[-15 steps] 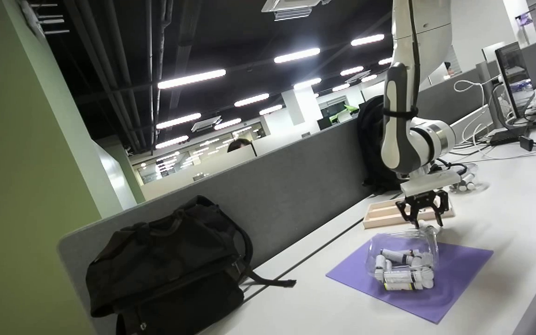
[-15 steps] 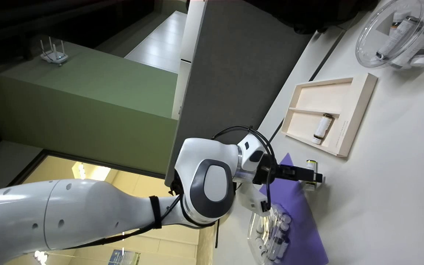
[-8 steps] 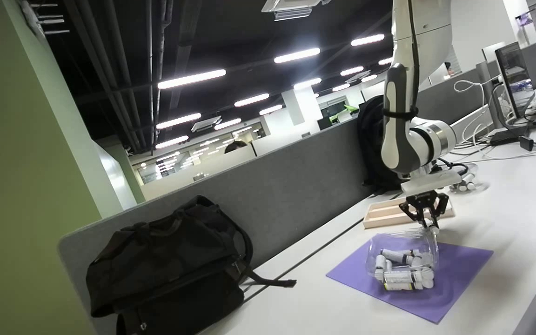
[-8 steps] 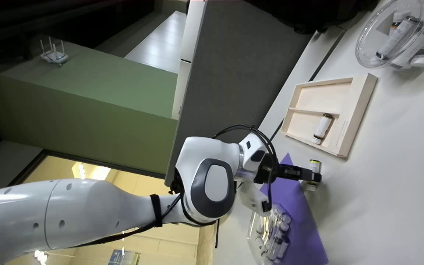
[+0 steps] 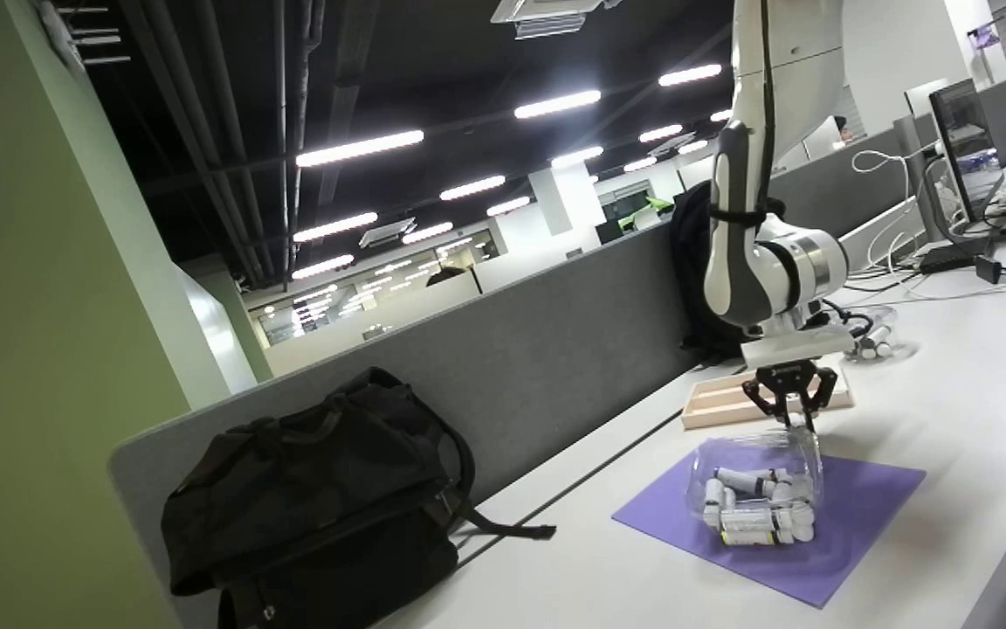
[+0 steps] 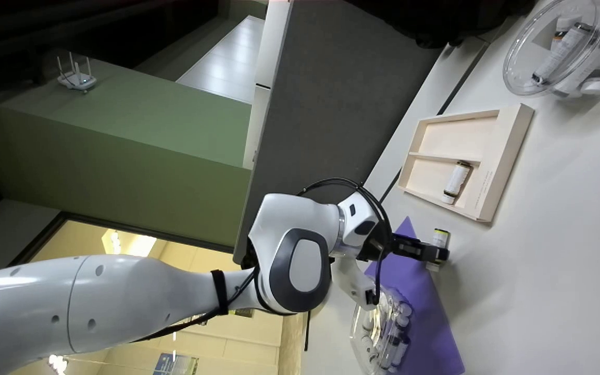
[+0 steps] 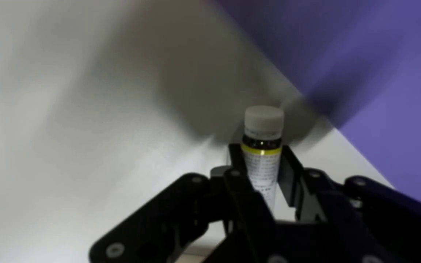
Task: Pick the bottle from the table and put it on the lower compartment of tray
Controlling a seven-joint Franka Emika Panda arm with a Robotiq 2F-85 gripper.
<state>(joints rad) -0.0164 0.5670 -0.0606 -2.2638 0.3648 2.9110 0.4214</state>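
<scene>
Hand point(image 7: 261, 150) grips bottle point(image 7: 262, 166) near purple mat point(image 5: 865, 498) and clear tub point(image 5: 740, 451).

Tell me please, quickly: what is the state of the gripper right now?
Gripper: closed, holding the bottle.

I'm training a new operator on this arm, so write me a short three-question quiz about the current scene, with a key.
1. Choose one: relative to the tray, the bottle in the gripper is A) inside, B) underneath, C) outside.
2. True or false: another bottle lies in the tray.
3. Fill in the colour: a clear container rests on a ____ mat.

Key: 1. C; 2. true; 3. purple.
</scene>
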